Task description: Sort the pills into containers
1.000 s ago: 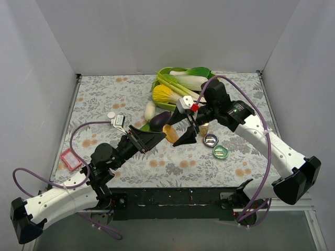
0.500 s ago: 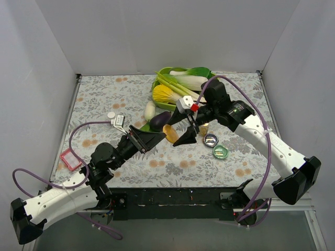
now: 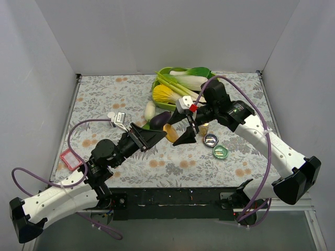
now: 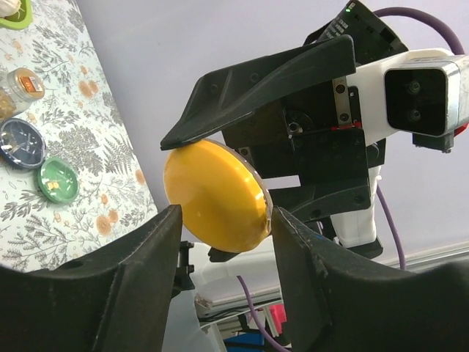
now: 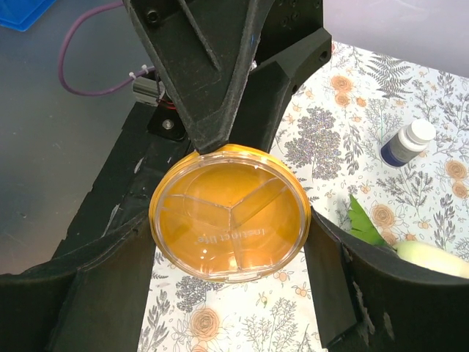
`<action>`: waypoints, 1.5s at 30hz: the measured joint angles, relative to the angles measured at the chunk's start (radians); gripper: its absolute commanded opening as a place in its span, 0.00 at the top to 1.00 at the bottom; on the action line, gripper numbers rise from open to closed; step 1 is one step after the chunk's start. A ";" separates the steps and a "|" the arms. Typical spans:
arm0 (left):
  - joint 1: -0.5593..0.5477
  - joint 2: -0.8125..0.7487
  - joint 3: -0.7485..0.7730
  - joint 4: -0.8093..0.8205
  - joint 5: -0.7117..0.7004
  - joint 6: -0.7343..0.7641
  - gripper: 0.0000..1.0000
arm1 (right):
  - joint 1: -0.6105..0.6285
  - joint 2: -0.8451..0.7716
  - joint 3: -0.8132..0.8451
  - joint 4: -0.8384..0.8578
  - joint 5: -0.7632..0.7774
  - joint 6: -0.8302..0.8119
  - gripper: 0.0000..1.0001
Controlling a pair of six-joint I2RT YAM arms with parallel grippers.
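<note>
Left gripper has crept toward 1 o'clock around orange dish; clamped or not, cannot tell. Right gripper clamps dish midair. Likely handover; sorting waits.

Left hand and right hand are meeting around the orange dish above mid-surface, blocking passage there. The vegetable tray is occupying the far centre. The blue dish and green dish are sitting just right of the hands. Bare surface is showing far left.
</note>
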 measured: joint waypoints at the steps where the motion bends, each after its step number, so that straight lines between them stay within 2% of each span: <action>1: 0.000 0.000 0.003 -0.009 -0.001 -0.001 0.52 | 0.000 0.000 0.000 -0.001 0.003 -0.001 0.91; 23: 0.000 0.101 0.132 -0.202 -0.008 -0.010 0.53 | 0.018 0.000 0.018 -0.090 0.161 -0.029 0.91; 45: 0.000 0.169 0.255 -0.438 -0.046 0.079 0.55 | 0.045 0.002 0.028 -0.169 0.317 -0.055 0.91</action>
